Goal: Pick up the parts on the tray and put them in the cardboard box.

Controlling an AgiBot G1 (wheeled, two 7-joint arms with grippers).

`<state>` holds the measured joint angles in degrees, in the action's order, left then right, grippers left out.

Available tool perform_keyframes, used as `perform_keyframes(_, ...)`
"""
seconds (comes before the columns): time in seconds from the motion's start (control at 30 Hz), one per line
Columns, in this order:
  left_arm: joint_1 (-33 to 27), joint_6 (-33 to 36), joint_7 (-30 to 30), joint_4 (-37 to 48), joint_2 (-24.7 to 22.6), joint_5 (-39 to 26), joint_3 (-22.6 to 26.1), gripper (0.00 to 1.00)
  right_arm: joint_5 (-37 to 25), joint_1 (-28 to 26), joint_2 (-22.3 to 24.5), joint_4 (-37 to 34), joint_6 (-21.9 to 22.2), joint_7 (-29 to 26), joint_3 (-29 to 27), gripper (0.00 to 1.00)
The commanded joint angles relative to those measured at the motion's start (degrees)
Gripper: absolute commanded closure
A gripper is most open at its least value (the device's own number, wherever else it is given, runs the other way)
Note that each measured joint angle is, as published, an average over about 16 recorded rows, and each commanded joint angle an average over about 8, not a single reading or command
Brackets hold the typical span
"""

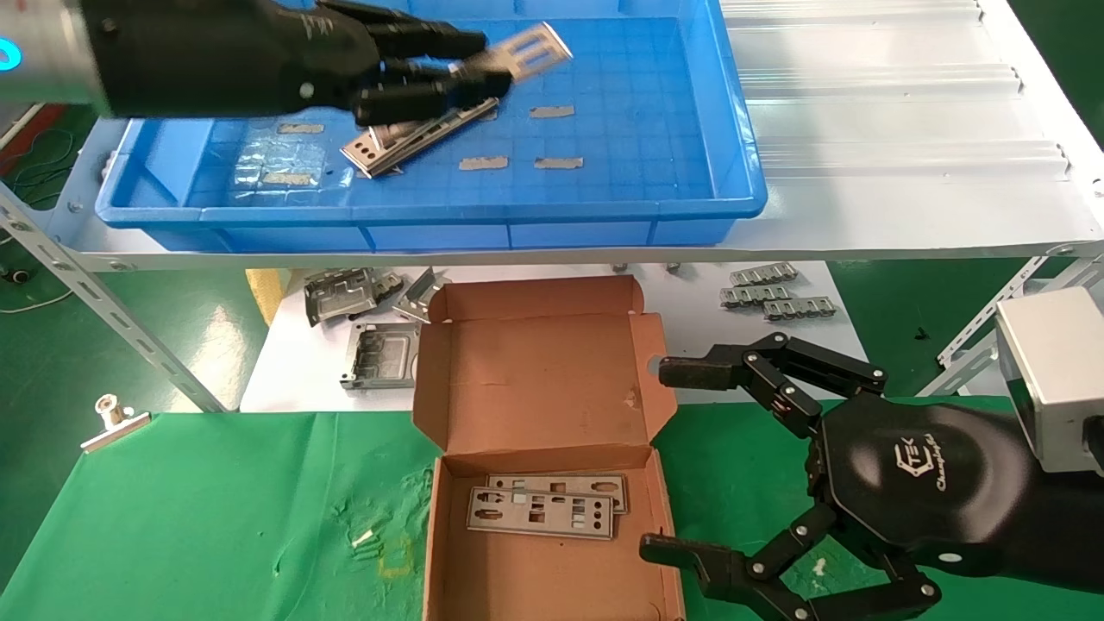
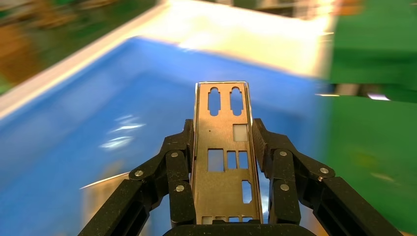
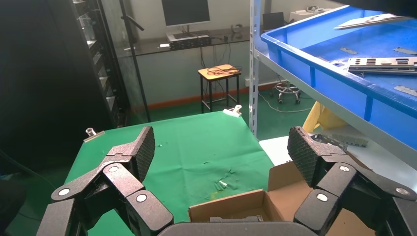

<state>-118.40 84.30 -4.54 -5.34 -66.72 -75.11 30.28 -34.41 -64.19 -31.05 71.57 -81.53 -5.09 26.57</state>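
My left gripper (image 1: 479,62) hovers over the blue tray (image 1: 431,211), shut on one of the parts, a thin punched metal plate (image 1: 530,47). In the left wrist view that plate (image 2: 223,147) runs lengthwise between the fingers (image 2: 179,152) above the tray floor. Another part (image 1: 423,138) lies slanted in the tray under the gripper. The cardboard box (image 1: 535,371) stands open on the green cloth, with two plates (image 1: 543,509) stacked inside. My right gripper (image 1: 664,457) is open and empty just right of the box (image 3: 275,196).
Bulky folded brackets (image 1: 362,319) and small linked metal pieces (image 1: 768,289) lie on the white sheet behind the box. A binder clip (image 1: 112,418) holds the green cloth (image 1: 216,517) at the left. The tray's shelf overhangs, with a slanted metal strut (image 1: 103,302) at the left.
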Motion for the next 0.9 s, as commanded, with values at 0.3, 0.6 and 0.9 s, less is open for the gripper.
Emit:
perform_keyframes(0.3, 7.28, 8.0, 0.76, -12.05, 2.97, 4.37, 3.84, 1.0, 0.0, 0.0, 0.0, 0.0, 0.0, 0.0, 0.0, 0.0)
perform_keyframes(0.6, 18.78, 5.85, 0.36, -24.04, 5.67, 9.09, 12.42, 1.0, 0.0, 0.0, 0.0, 0.0, 0.0, 0.0, 0.0, 0.0)
perform_keyframes(0.9, 28.6, -1.46, -13.92, -19.31, 0.96, 6.69, 14.7, 1.0, 0.0, 0.0, 0.0, 0.0, 0.0, 0.0, 0.0, 0.0)
